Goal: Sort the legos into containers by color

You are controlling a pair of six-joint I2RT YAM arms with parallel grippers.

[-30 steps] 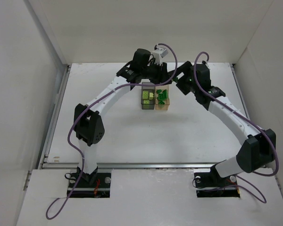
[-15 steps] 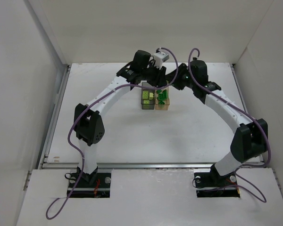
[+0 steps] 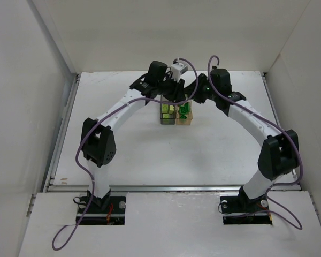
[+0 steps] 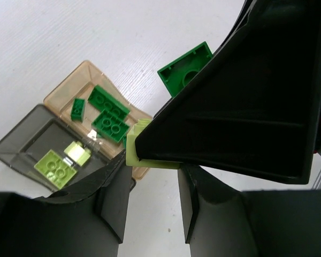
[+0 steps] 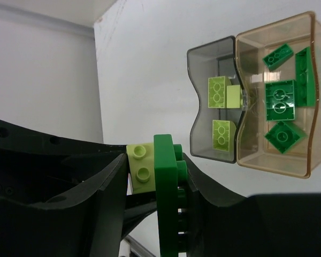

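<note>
Both grippers meet above the table just behind the containers. My left gripper is shut on a pale yellow-green lego, which spans the gap between its fingertips. A bright green lego plate is stuck to that brick. My right gripper is shut across the pair, one finger on the pale brick and the other on the plate's studs. The smoky grey container holds pale legos. The amber container joined to it holds several green legos.
In the top view the containers sit at mid-table, directly in front of the two wrists. White walls close in the table on the left, the right and the back. Purple cables loop over both arms.
My right arm has swung left to meet the left gripper. Its jaws have gone from wide open to shut on the joined legos. The left gripper kept its grip.
</note>
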